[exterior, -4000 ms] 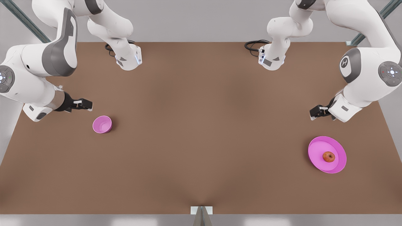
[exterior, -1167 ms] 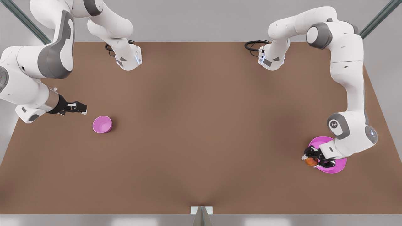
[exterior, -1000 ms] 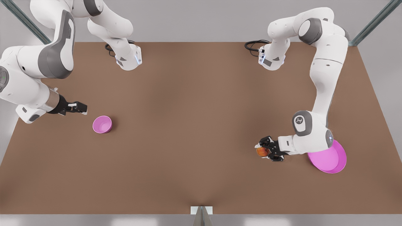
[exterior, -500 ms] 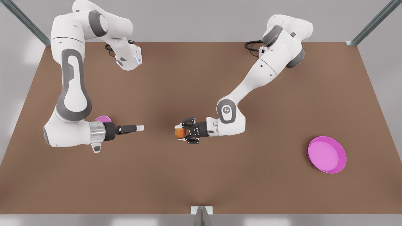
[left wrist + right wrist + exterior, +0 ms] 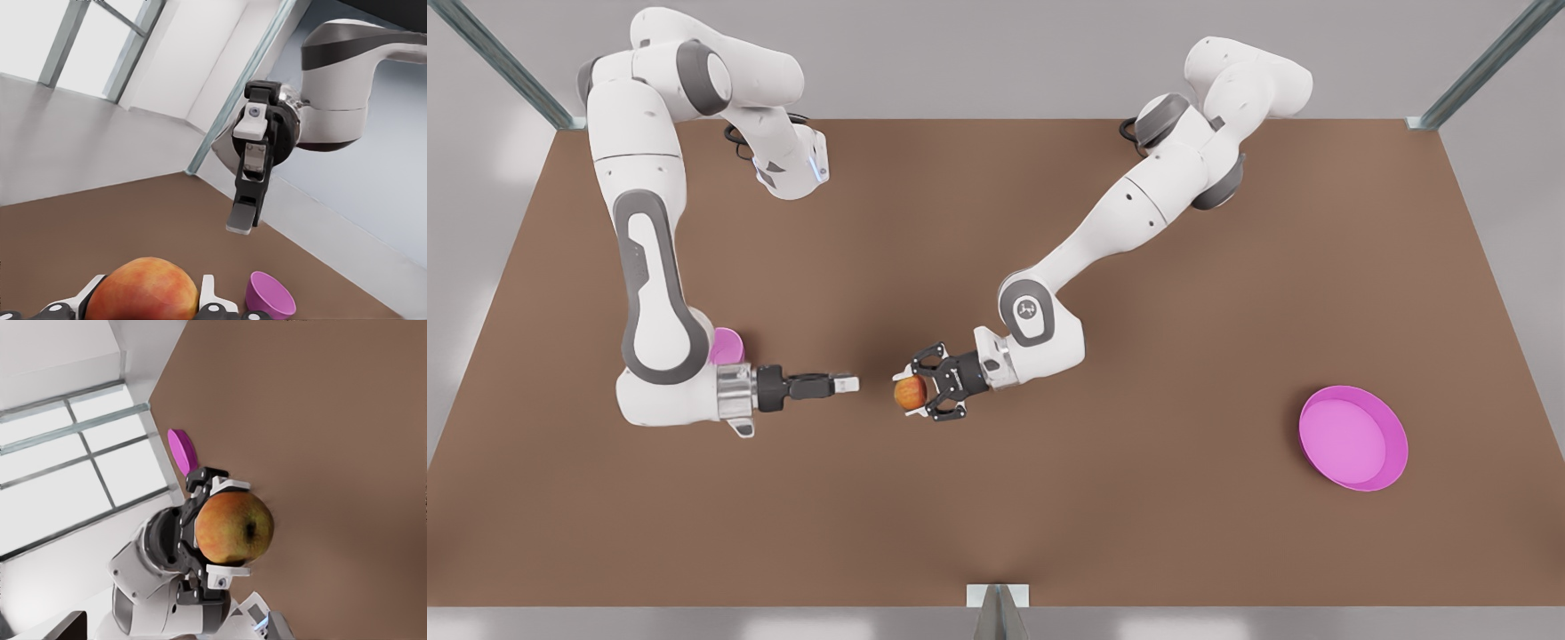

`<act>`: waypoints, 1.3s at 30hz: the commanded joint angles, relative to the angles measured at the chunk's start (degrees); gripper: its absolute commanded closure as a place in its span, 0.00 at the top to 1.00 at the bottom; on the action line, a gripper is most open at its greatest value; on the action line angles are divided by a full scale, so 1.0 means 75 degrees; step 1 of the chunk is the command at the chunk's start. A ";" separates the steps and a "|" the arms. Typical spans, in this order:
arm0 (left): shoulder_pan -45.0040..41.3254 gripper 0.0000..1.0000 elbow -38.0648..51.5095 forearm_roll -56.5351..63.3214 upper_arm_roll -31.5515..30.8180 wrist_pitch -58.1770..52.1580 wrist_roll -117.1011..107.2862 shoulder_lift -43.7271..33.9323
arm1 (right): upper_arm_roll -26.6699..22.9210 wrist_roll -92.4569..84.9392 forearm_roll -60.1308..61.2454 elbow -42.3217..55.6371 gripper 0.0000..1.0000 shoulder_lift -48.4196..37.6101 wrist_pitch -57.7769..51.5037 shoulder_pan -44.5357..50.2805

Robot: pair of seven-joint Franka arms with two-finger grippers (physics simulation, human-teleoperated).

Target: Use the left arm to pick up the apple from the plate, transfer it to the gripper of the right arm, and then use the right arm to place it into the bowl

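Observation:
The red-orange apple (image 5: pixel 908 393) hangs above the middle of the brown table, with my left gripper (image 5: pixel 914 393) shut on it. The same apple (image 5: pixel 143 293) sits large between the left fingers (image 5: pixel 207 293), and it appears again as the apple (image 5: pixel 233 528) in the black claw. My right gripper (image 5: pixel 851 384), on the metal-cuffed arm, points at the apple from the front view's left, a short gap away. That right gripper (image 5: pixel 241 220) faces the left wrist camera. The pink bowl (image 5: pixel 727 342) is partly hidden behind the right arm. The pink plate (image 5: pixel 1352 437) lies bare at the front view's right.
Both arm bases (image 5: pixel 787 169) stand at the table's far edge with black cables beside them. The bowl (image 5: pixel 270 305) rests on the table below the right gripper. The plate (image 5: pixel 181 453) shows edge-on behind the left arm.
The left arm lifted the apple off the plate and carried it to the table's middle. The right arm swung from beside the bowl toward it; the gap narrowed in the last half second.

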 commanded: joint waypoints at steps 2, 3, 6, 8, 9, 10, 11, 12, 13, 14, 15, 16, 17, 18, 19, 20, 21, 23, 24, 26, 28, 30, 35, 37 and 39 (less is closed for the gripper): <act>0.0004 0.51 0.0025 -0.0005 -0.0039 0.0021 0.1551 -0.0012 | 0.0004 -0.2043 0.0160 -0.0007 1.00 0.0227 0.0127 -0.0031; -0.0007 0.51 0.0060 -0.0017 -0.0039 0.0009 0.1551 -0.0012 | 0.0004 -0.2184 0.0160 -0.0007 1.00 0.0309 0.0127 -0.0031; -0.0007 0.52 0.0118 -0.0017 -0.0050 0.0021 0.1551 0.0000 | 0.0004 -0.2606 0.0371 -0.0007 1.00 0.0544 0.0127 0.0016; 0.0004 0.52 0.0165 -0.0040 -0.0156 0.0021 0.1551 0.0011 | 0.0015 -0.2981 0.0558 -0.0007 1.00 0.0755 0.0127 0.0051; -0.0007 0.52 0.0165 -0.0040 -0.0156 0.0021 0.1551 0.0011 | 0.0027 -0.3086 0.0652 -0.0007 1.00 0.0778 0.0127 0.0063; -0.0007 0.52 0.0165 -0.0040 -0.0156 0.0021 0.1551 0.0011 | 0.0039 -0.3227 0.0933 -0.0007 1.00 0.0860 0.0127 0.0109; -0.0007 0.52 0.0165 -0.0040 -0.0156 0.0021 0.1551 0.0011 | 0.0039 -0.3262 0.1004 -0.0007 1.00 0.0872 0.0116 0.0168; -0.0007 0.52 0.0165 -0.0040 -0.0156 0.0021 0.1551 0.0023 | 0.0039 -0.3367 0.1051 -0.0007 1.00 0.0907 0.0104 0.0168; -0.0007 0.52 0.0165 -0.0040 -0.0156 0.0021 0.1551 0.0023 | 0.0039 -0.3531 0.1062 -0.0007 1.00 0.0977 0.0081 0.0156; -0.0007 0.52 0.0165 -0.0040 -0.0156 0.0021 0.1551 0.0023 | 0.0039 -0.3754 0.1332 -0.0007 1.00 0.1071 0.0010 0.0168; -0.0007 0.52 0.0165 -0.0040 -0.0144 0.0021 0.1551 0.0023 | 0.0109 -0.3883 0.1402 -0.0007 1.00 0.1083 -0.0001 0.0156; -0.0007 0.52 0.0165 -0.0040 -0.0156 0.0021 0.1551 0.0035 | 0.0133 -0.3942 0.1449 -0.0007 1.00 0.1141 -0.0142 0.0156; -0.0007 0.52 0.0165 -0.0040 -0.0156 0.0021 0.1551 0.0047 | 0.0167 -0.4012 0.1461 -0.0007 1.00 0.1153 -0.0166 0.0145; -0.0007 0.52 0.0165 -0.0040 -0.0156 0.0021 0.1551 0.0047 | 0.0214 -0.4036 0.1566 -0.0018 1.00 0.1177 -0.0166 0.0145; -0.0007 0.52 0.0165 -0.0040 -0.0156 0.0021 0.1551 0.0047 | 0.0250 -0.4036 0.1648 -0.0007 1.00 0.1177 -0.0341 0.0121; -0.0007 0.52 0.0165 -0.0040 -0.0156 0.0021 0.1551 0.0047 | 0.0250 -0.4153 0.1672 -0.0018 1.00 0.1247 -0.0482 0.0110; -0.0007 0.52 0.0165 -0.0040 -0.0156 0.0021 0.1551 0.0058 | 0.0250 -0.4329 0.1707 -0.0018 1.00 0.1306 -0.0494 0.0109; -0.0007 0.53 0.0165 -0.0040 -0.0156 0.0021 0.1551 0.0058 | 0.0308 -0.4528 0.1871 -0.0007 1.00 0.1423 -0.0482 0.0121; -0.0007 0.53 0.0165 -0.0052 -0.0156 0.0021 0.1551 0.0058 | 0.0308 -0.4680 0.1883 -0.0007 1.00 0.1470 -0.0482 0.0133; -0.0019 0.52 0.0165 -0.0040 -0.0156 0.0021 0.1551 0.0070 | 0.0390 -0.4680 0.1894 0.0005 1.00 0.1470 -0.0482 0.0133; -0.0007 0.52 0.0165 -0.0041 -0.0156 0.0021 0.1551 0.0070 | 0.0449 -0.4692 0.2070 0.0005 1.00 0.1470 -0.0482 0.0156; -0.0019 0.52 0.0165 -0.0041 -0.0156 0.0021 0.1551 0.0070 | 0.0496 -0.4704 0.2105 0.0005 1.00 0.1470 -0.0482 0.0168; -0.0019 0.52 0.0165 -0.0052 -0.0156 0.0021 0.1551 0.0070 | 0.0531 -0.5137 0.2117 0.0040 1.00 0.1692 -0.0412 0.0215; -0.0019 0.52 0.0165 -0.0052 -0.0156 0.0021 0.1551 0.0070 | 0.0543 -0.5172 0.2117 0.0040 1.00 0.1751 -0.0400 0.0227; -0.0019 0.52 0.0165 -0.0052 -0.0156 0.0021 0.1551 0.0070 | 0.0566 -0.5219 0.2117 0.0052 1.00 0.1798 -0.0388 0.0238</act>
